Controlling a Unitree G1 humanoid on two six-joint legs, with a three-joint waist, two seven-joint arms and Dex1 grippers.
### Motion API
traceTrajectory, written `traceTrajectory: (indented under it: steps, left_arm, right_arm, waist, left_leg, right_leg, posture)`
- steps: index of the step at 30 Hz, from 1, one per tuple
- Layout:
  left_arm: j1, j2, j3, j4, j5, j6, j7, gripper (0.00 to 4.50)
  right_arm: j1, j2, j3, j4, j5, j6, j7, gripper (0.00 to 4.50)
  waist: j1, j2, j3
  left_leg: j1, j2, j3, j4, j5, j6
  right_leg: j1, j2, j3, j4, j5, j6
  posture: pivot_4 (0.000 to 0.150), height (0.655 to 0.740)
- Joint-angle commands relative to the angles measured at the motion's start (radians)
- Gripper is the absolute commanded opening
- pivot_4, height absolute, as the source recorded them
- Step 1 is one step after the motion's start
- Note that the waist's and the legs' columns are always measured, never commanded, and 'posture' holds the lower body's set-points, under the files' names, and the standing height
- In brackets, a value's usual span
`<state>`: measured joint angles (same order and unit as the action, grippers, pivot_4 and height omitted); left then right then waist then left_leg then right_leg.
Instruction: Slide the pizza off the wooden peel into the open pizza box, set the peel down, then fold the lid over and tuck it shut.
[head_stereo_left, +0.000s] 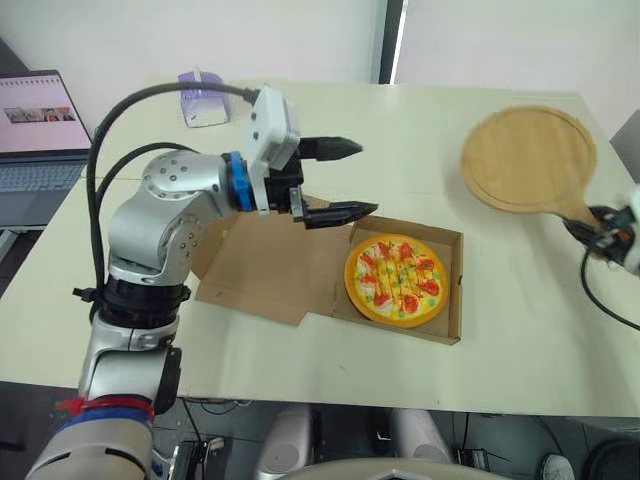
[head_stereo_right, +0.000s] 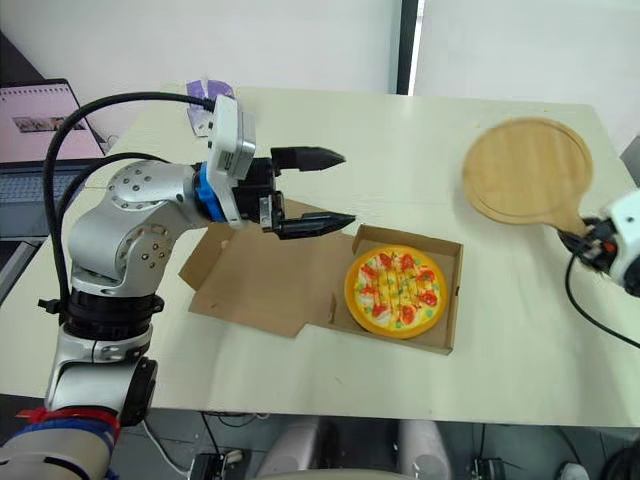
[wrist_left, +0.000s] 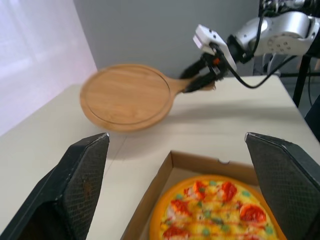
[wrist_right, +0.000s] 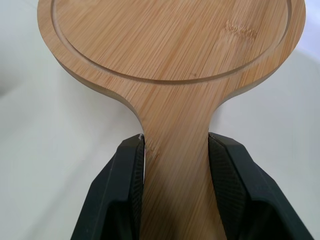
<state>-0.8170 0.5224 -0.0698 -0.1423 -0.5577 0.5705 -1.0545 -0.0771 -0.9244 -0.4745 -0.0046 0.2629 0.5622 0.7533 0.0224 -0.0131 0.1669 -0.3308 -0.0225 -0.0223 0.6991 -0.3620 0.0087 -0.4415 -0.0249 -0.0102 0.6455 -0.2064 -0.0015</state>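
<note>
Right gripper (wrist_right: 176, 150): clamped on the handle of the wooden peel (head_stereo_left: 528, 158), whose round blade is extended away beyond the fingertips. Left gripper (head_stereo_left: 365, 178): fingers spread wide, poised above the place where the flat lid (head_stereo_left: 260, 280) meets the pizza box (head_stereo_left: 455, 290). Pizza (head_stereo_left: 397, 278): seated in the open box, just beyond and below the left fingertips. Peel and box are set well apart over the table (head_stereo_left: 400, 130).

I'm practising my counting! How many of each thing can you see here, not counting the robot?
pizza: 1
pizza box: 1
wooden peel: 1
laptop: 1
purple plastic item: 1
Total: 5
</note>
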Motion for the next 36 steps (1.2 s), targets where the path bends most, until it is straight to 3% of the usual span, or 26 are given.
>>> traceTrajectory:
  steps: [1,8,16,17,20,24,29,32,36]
  left_arm:
    - [-0.025,-0.013,0.028,-0.019,-0.063,0.044,0.0,4.5]
    - [0.018,0.008,-0.059,-0.116,-0.111,0.105,-0.092,4.5]
    - [0.03,-0.018,-0.105,-0.127,-0.066,0.047,-0.102,4.5]
    - [0.035,-0.019,-0.106,-0.13,-0.063,0.044,-0.101,4.5]
    - [0.042,-0.024,-0.107,-0.129,-0.048,0.034,-0.093,4.5]
    - [0.046,-0.014,-0.095,-0.128,-0.049,0.038,-0.089,4.5]
    - [0.079,0.027,-0.059,-0.14,-0.046,0.052,-0.064,4.5]
    - [0.134,0.068,-0.02,-0.18,-0.063,0.081,-0.027,4.5]
    - [0.224,0.082,0.057,-0.265,-0.12,0.158,0.081,4.5]
  right_arm:
    - [0.092,0.003,-0.152,-0.161,0.068,0.176,-0.022,1.59]
    - [0.285,0.058,-0.223,-0.376,0.154,0.407,-0.022,1.59]
    - [0.378,0.122,-0.229,-0.413,0.122,0.388,-0.096,1.59]
    - [0.381,0.127,-0.23,-0.414,0.121,0.386,-0.1,2.3]
    - [0.388,0.141,-0.233,-0.412,0.132,0.389,-0.105,3.03]
    - [0.379,0.11,-0.233,-0.422,0.171,0.4,-0.063,4.46]
    - [0.324,-0.102,-0.196,-0.322,0.136,0.302,0.077,4.46]
    - [0.2,-0.221,-0.122,-0.234,0.126,0.211,0.137,4.46]
    - [-0.042,-0.226,0.027,-0.187,0.149,0.107,0.162,4.46]
  waist:
    - [-0.003,0.0,0.0]
    - [-0.023,0.001,0.0]
    - [-0.023,0.001,-0.001]
    - [-0.023,0.001,-0.001]
    - [-0.023,0.001,-0.001]
    - [-0.023,0.001,-0.001]
    - [-0.027,0.001,-0.001]
    - [-0.033,0.0,0.0]
    - [-0.036,-0.001,0.001]
  left_leg:
    - [0.0,0.0,0.0,0.0,0.0,0.0]
    - [0.0,0.001,0.001,0.0,0.0,0.0]
    - [0.001,0.0,0.001,0.0,0.002,-0.004]
    - [0.001,-0.001,0.001,0.0,0.002,-0.004]
    - [0.001,-0.001,0.001,0.0,0.002,-0.004]
    - [0.001,0.0,0.001,0.0,0.002,-0.004]
    - [0.002,-0.001,0.003,0.0,0.0,0.0]
    - [0.003,0.001,0.003,0.0,0.0,0.0]
    - [0.002,0.002,0.001,0.0,0.0,0.0]
  right_leg:
    - [0.0,0.0,0.0,0.0,0.0,0.0]
    - [0.002,0.002,0.001,0.0,0.0,0.001]
    - [0.004,0.004,0.002,0.0,-0.004,0.007]
    - [0.004,0.004,0.002,0.0,-0.004,0.007]
    - [0.004,0.003,0.002,0.0,-0.003,0.006]
    - [0.004,0.003,0.002,0.0,-0.004,0.006]
    - [0.004,0.004,0.003,0.0,-0.004,0.006]
    - [0.004,0.005,0.003,0.0,-0.004,0.007]
    - [0.004,0.004,0.002,-0.001,-0.003,0.003]
  posture:
    - [0.15,0.74]
    - [0.15,0.74]
    - [0.15,0.74]
    - [0.15,0.74]
    - [0.15,0.74]
    - [0.15,0.74]
    - [0.15,0.74]
    - [0.15,0.74]
    - [0.15,0.74]
